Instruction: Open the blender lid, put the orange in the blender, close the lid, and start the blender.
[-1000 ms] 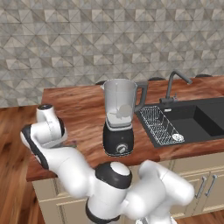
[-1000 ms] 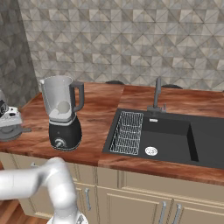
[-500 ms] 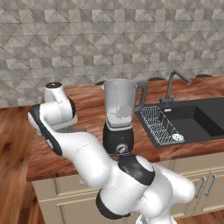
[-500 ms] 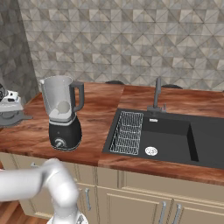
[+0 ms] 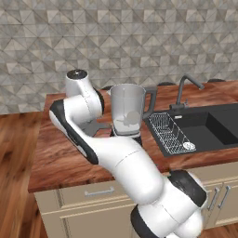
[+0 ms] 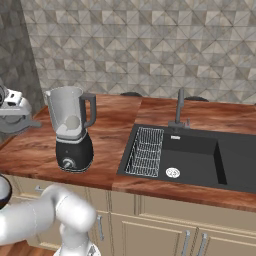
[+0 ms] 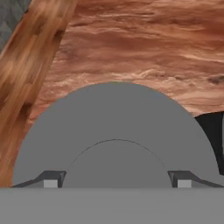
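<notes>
So your blender lid point(image 7: 116, 131) sits clamped by its centre knob between the gripper point(image 7: 116, 183) fingertips, hanging over the wooden counter point(image 7: 144, 48) to the left of the blender point(image 6: 72, 130). You can see the jar is open on top, with the orange point(image 6: 73, 122) inside it, and the sink point(image 6: 200, 155) off to its right.

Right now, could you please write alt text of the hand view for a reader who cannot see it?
A round dark grey blender lid with a raised centre knob sits close under the camera, between the gripper's two small fingertips. Behind it lies a reddish wooden countertop, with the blender's black base at the right edge.
</notes>
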Motion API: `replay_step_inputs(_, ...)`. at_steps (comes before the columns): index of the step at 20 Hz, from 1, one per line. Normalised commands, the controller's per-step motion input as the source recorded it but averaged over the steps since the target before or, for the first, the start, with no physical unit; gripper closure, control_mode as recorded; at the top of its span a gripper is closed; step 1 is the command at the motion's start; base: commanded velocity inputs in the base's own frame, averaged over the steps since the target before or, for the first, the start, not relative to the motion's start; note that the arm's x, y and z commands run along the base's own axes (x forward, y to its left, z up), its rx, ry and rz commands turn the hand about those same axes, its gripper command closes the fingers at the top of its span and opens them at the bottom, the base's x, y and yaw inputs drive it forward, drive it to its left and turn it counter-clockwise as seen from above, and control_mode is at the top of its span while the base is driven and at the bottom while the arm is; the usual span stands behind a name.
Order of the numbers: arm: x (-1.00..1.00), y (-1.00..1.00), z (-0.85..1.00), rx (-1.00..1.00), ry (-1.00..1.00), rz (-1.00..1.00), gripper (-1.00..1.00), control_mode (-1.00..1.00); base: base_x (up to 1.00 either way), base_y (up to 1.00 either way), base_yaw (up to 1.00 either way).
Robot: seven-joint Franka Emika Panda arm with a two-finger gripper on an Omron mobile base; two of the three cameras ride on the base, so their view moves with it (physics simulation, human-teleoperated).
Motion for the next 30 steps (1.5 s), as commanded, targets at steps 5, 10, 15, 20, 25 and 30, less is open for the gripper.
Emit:
replay_step_inputs(5,-0.34,-0.67,0.91,0.02,-0.15,-0.18,1.0,-1.0,0.0,0.0,0.0)
replay_step_inputs(10,-0.13,-0.63,0.96,0.03,-0.09,-0.19,1.0,-1.0,0.0,0.0,0.0)
replay_step_inputs(15,-0.01,-0.62,0.77,0.02,-0.1,-0.12,1.0,-1.0,0.0,0.0,0.0)
replay_step_inputs(20,0.0,-0.61,0.59,0.03,-0.04,-0.05,1.0,-1.0,0.0,0.0,0.0)
replay_step_inputs(25,0.11,-0.38,0.23,0.0,0.01,0.0,1.0,-1.0,0.0,0.0,0.0)
replay_step_inputs(30,0.29,-0.1,0.16,0.0,0.06,0.03,1.0,-1.0,0.0,0.0,0.0)
